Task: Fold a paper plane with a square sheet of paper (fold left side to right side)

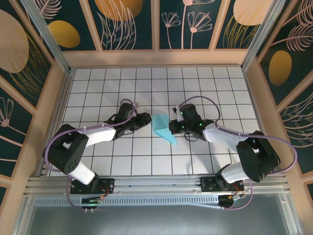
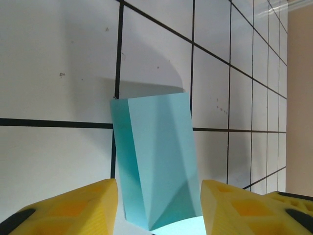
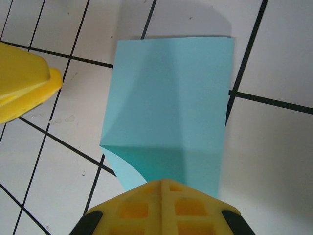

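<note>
The right gripper [image 1: 171, 129], at three o'clock, is clenched on the thin creased teal-blue paper sheet [image 1: 161, 127], probably anchoring it. The left gripper [image 1: 148, 119], at nine o'clock, straddles it unclenched.

paper [image 1: 162, 128] lying near the middle of the gridded table [image 1: 146, 83], between the two grippers, left gripper [image 1: 148, 119] just beside its left edge, right gripper [image 1: 171, 128] at its right edge, left arm [image 1: 93, 134] and right arm [image 1: 230, 137] reaching in from the near side
</note>
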{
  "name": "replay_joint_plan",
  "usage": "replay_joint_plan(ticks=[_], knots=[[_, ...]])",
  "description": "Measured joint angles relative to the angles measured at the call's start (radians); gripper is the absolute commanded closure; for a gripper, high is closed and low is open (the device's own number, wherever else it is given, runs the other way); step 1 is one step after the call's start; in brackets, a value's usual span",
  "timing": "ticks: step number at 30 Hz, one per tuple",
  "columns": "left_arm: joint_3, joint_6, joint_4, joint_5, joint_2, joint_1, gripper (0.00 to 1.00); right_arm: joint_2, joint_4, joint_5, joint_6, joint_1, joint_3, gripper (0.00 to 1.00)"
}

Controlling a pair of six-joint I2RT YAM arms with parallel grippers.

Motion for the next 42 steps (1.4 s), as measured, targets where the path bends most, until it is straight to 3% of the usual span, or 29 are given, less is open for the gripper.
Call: replay_joint_plan(ticks=[15, 23, 31, 35, 42], knots=[[0.064, -0.018, 0.077, 0.089, 0.182, 0.000, 0.57, -0.072, 0.003, 0.006, 0.011, -0.029, -0.037, 1.00], [0.082, -0.043, 0.140, 0.126, 0.231, 0.000, 0.70, -0.072, 0.003, 0.003, 0.025, -0.032, -0.041, 1.00], [0.100, -0.046, 0.146, 0.134, 0.266, 0.000, 0.94, -0.072, 0.003, 0.002, 0.026, -0.034, -0.042, 1.00], [0.106, -0.048, 0.154, 0.136, 0.266, 0.000, 1.00, -0.072, -0.003, 0.014, 0.029, -0.039, -0.042, 0.85], [0.106, -0.049, 0.154, 0.136, 0.245, 0.000, 1.00, -0.075, -0.079, 0.070, 0.023, -0.044, -0.017, 0.65]])
